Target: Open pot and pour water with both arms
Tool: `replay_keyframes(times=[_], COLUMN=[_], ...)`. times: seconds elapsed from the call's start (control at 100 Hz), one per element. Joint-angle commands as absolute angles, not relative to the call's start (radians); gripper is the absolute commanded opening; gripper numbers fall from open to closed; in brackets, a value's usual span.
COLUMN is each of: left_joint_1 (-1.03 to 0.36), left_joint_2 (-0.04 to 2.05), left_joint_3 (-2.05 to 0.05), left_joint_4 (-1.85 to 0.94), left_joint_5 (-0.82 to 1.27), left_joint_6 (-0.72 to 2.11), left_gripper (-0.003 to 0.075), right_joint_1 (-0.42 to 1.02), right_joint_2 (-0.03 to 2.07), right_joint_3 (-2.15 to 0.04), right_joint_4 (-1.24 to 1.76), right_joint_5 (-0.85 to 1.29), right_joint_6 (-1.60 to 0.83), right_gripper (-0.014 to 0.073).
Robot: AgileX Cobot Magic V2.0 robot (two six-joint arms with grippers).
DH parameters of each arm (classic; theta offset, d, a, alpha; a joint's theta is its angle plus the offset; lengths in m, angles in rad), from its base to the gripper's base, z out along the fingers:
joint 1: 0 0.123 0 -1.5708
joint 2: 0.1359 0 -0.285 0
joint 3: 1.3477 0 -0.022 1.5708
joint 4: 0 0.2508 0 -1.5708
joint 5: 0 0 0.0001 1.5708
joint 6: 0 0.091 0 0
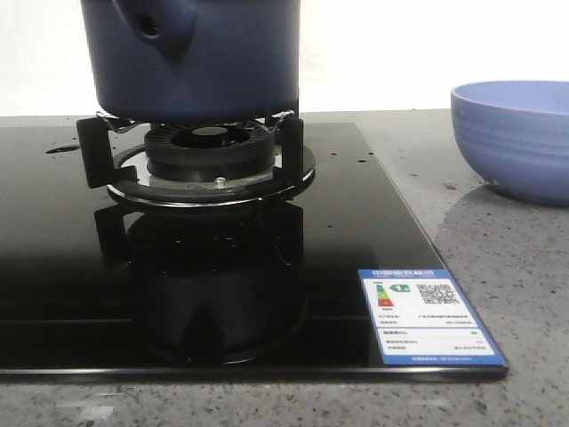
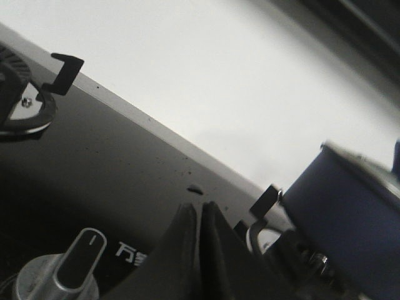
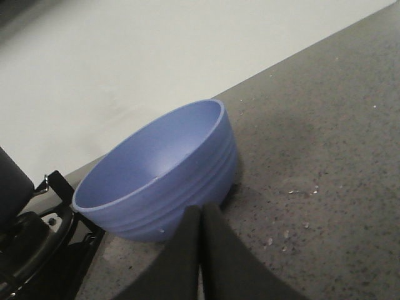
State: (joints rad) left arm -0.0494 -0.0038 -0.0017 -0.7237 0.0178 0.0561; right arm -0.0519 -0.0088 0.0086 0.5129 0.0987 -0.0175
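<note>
The dark navy pot (image 1: 191, 58) stands on the burner grate of the black glass stove (image 1: 53, 267), its stubby hollow handle (image 1: 158, 27) turned toward the front camera; its top is cut off by the frame. In the left wrist view the pot (image 2: 347, 219) sits just beyond my left gripper (image 2: 200, 209), which is shut with nothing in it above the stove. My right gripper (image 3: 201, 212) is also shut and holds nothing, hovering over the counter close to a periwinkle ribbed bowl (image 3: 156, 172). Neither gripper shows in the front view.
The periwinkle bowl (image 1: 516, 138) rests on the speckled grey counter (image 1: 498, 249) right of the stove. A silver control knob (image 2: 69, 269) and a second burner (image 2: 15, 94) lie on the stove's left part. An energy label (image 1: 427, 316) is stuck at the stove's front right corner.
</note>
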Motion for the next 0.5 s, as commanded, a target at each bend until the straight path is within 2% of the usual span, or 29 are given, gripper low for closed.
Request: replay_keyframes(times=[0.0,0.19,0.34,0.49], left_joint_1=[-0.050,-0.050,-0.050,-0.050], left_joint_2=[-0.032,0.017,0.145,0.274], left_joint_3=[-0.009,-0.194,-0.380,-0.534], left_joint_4=[-0.770,-0.580,-0.484,-0.489], left_joint_5=[-0.041,0.139,0.288,0.383], left_joint_6=[0.052,0.054,0.062,0.208], left_gripper=[-0.0020,-0.0020,-0.0020,-0.0020], right_joint_1=[-0.052,-0.052,-0.052,-0.048], right_joint_2=[-0.028,0.025,0.184,0.334], right_joint_3=[-0.016,-0.211,-0.390,-0.531], right_joint_4=[0.553,0.434,0.348,0.342], right_joint_5=[0.054,0.226,0.415,0.523], right_joint_6=[-0.022,-0.097,-0.107,-0.109], right_gripper=[-0.0062,-0.0061,-0.0061,-0.0062])
